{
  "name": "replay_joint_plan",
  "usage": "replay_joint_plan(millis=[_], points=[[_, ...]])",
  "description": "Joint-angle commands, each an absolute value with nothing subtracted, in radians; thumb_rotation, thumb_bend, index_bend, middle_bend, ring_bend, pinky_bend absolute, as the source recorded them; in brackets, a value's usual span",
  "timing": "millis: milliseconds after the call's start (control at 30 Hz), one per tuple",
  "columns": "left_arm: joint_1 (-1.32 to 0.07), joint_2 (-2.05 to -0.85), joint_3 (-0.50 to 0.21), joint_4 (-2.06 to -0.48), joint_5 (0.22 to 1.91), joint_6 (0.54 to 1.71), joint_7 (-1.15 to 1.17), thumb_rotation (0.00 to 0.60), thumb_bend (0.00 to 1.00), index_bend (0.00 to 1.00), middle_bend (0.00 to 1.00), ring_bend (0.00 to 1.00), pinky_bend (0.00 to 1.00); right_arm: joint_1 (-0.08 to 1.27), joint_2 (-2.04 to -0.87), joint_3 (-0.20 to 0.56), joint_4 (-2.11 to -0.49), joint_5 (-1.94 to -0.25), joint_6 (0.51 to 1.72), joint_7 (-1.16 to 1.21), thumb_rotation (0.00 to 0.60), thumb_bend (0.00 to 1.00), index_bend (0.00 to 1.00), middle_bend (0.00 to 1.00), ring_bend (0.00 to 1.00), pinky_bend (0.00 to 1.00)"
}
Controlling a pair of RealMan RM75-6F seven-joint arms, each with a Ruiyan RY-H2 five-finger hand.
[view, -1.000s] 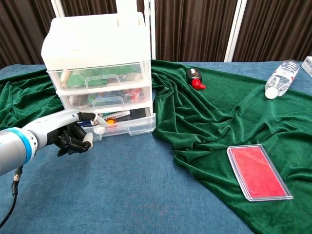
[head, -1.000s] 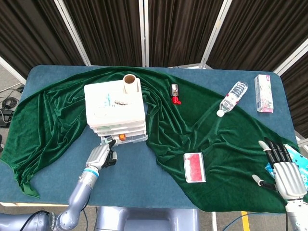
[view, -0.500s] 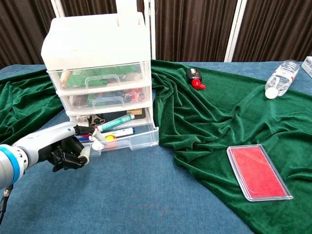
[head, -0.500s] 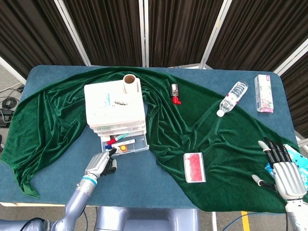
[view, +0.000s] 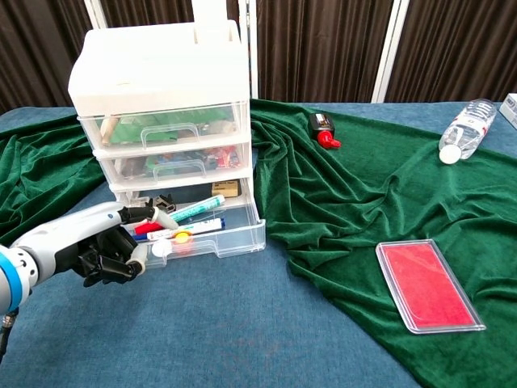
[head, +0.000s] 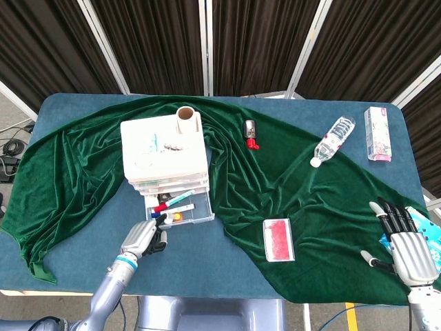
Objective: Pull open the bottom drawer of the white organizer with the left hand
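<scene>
bottom drawer out, left hand at its front

while the white organizer (view: 161, 113) stands on the blue table (view: 242, 323) at the near edge of the green cloth (view: 363, 186), its bottom drawer (view: 212, 233) juts well out from under the two shut drawers above it. inside the drawer lie markers (view: 182, 218) in teal, red and blue, an orange bit and a small tan block at the back.

the left hand (view: 105, 246) sits at the drawer's front left corner, on the near side of the organizer. its fingers (view: 153, 246) are curled in, with a pale fingertip touching the drawer's front lip; whether it truly grips the lip or only rests against it cannot be told. in the head view the same hand (head: 143, 238) lies just below the drawer (head: 180, 208).

a cardboard tube (head: 186, 118) stands on the organizer's top. to the organizer's right, on the cloth, lie a small red-capped bottle (view: 323, 129), a water bottle (view: 464, 128) on its side, and a red case (view: 428, 284). far to the right of the organizer, at the near table edge, the right hand (head: 406, 245) rests with fingers spread, holding nothing.
</scene>
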State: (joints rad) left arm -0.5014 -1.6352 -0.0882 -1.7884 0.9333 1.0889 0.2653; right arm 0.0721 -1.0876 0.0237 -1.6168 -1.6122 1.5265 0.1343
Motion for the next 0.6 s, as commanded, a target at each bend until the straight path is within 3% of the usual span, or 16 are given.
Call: replay_joint_plan(millis=[33,167,400,500,600], points=[[-0.502,-1.631,-0.091,-1.793,0.933,1.086,0.262,0.6,0.78,0.1,0.82,0.75,0.79,0.072,-1.088,0.024,-1.617,-1.612,1.526,0.135,0.6,0.05,0.01,0.0,0.0,0.0],[-0.5,-1.621,-0.088,-1.799,0.943,1.082,0.254,0.6,0.76,0.01,0.82,0.75,0.79,0.072,-1.087,0.024,-1.617,-1.612,1.526,0.135,0.6,0.05,0.01,0.0,0.0,0.0],[-0.465,-1.573,-0.049,-1.845,1.056,1.126,0.223,0.6,0.57,0.0,0.82,0.75,0.79,0.074,-1.088,0.025,-1.614,-1.608,1.522,0.133,0.6,0.05,0.01,0.0,0.0,0.0],[-0.429,-1.527,-0.013,-1.871,1.158,1.174,0.187,0.6,0.54,0.0,0.81,0.74,0.75,0.074,-1.09,0.026,-1.612,-1.606,1.521,0.129,0.6,0.05,0.01,0.0,0.0,0.0],[-0.388,-1.473,0.038,-1.879,1.277,1.232,0.151,0.6,0.53,0.0,0.71,0.64,0.64,0.075,-1.095,0.026,-1.611,-1.605,1.519,0.12,0.6,0.05,0.01,0.0,0.0,0.0]])
